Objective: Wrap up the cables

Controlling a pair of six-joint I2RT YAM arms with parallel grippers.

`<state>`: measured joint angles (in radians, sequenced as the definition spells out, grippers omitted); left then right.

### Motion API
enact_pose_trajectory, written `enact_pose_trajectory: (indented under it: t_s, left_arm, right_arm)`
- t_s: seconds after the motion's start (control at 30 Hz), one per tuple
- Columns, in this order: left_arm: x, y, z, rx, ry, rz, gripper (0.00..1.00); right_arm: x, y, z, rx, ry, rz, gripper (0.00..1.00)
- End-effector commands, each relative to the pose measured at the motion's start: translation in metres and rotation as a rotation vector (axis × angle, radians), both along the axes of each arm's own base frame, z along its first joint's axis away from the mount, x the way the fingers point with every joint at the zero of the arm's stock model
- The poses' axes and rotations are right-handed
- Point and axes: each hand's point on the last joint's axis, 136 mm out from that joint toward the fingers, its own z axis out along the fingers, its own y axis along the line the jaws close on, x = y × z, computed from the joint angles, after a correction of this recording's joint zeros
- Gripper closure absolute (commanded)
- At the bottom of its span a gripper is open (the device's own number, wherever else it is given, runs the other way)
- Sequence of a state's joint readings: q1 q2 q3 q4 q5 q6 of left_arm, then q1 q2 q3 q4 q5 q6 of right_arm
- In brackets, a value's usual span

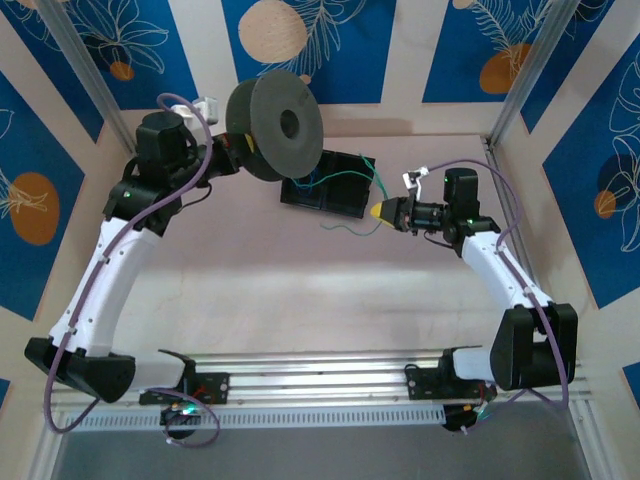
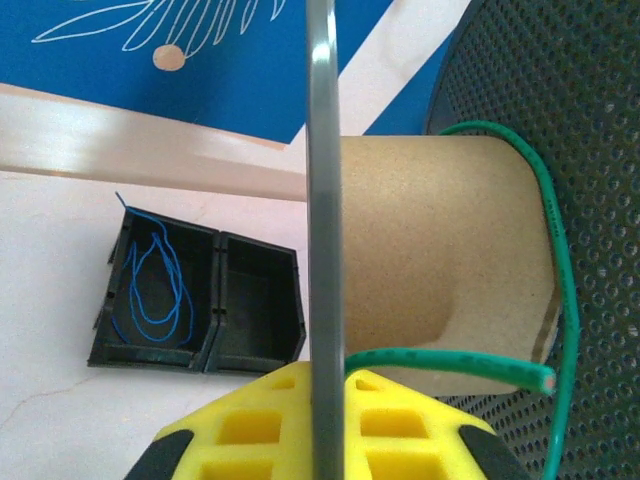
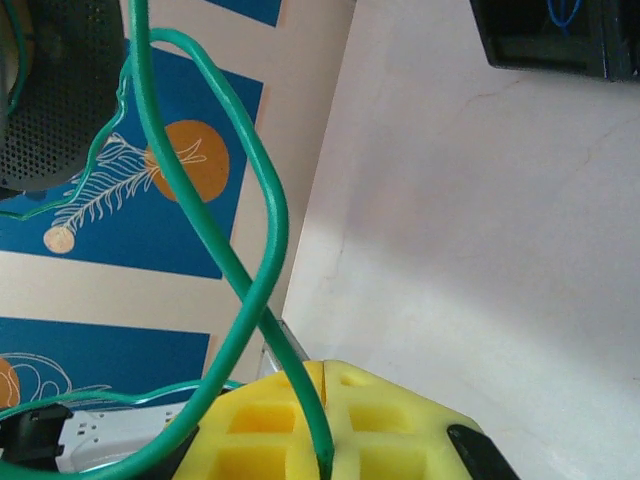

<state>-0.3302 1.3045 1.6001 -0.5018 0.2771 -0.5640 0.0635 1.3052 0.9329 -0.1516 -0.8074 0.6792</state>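
Note:
My left gripper (image 2: 325, 375) is shut on the thin grey rim of a large dark spool (image 1: 275, 125), held up above the table's back left. A green cable (image 2: 555, 250) lies around the spool's cardboard core (image 2: 440, 260), and its cut end (image 2: 545, 380) sticks out near the yellow fingers. From the spool the green cable (image 1: 350, 176) runs over the black tray (image 1: 330, 185) to my right gripper (image 1: 381, 212). That right gripper (image 3: 326, 368) is shut on the green cable (image 3: 200, 210), which loops and crosses itself just above the fingers. A blue cable (image 2: 155, 285) lies coiled in the tray's left compartment.
The black tray (image 2: 250, 310) has two compartments, and the right one looks bare. Patterned blue and beige walls (image 1: 90, 60) close in the table on three sides, with metal posts (image 1: 530, 70) at the back corners. Bare table surface (image 1: 300, 290) lies between the arms.

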Motion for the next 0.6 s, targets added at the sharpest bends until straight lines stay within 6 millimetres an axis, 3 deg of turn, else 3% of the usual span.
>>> enact_pose_trajectory:
  t_s: [0.0, 0.07, 0.17, 0.37, 0.57]
  left_arm:
    - [-0.020, -0.003, 0.059, -0.085, -0.155, -0.093, 1.00]
    - [-0.030, -0.009, 0.051, -0.053, -0.138, -0.154, 1.00]
    - [-0.047, -0.017, 0.031, -0.027, -0.119, -0.248, 1.00]
    - [-0.071, -0.022, -0.017, 0.064, -0.074, -0.338, 1.00]
    - [-0.083, -0.031, -0.071, 0.262, -0.022, -0.367, 1.00]
  right_arm:
    - [0.016, -0.029, -0.014, -0.042, 0.051, -0.124, 1.00]
    - [0.032, -0.045, -0.009, -0.046, 0.058, -0.187, 1.00]
    - [0.054, -0.054, 0.009, -0.007, 0.058, -0.204, 1.00]
    - [0.091, -0.048, 0.047, 0.078, 0.045, -0.161, 1.00]
    - [0.111, -0.043, 0.089, 0.139, 0.008, -0.119, 1.00]
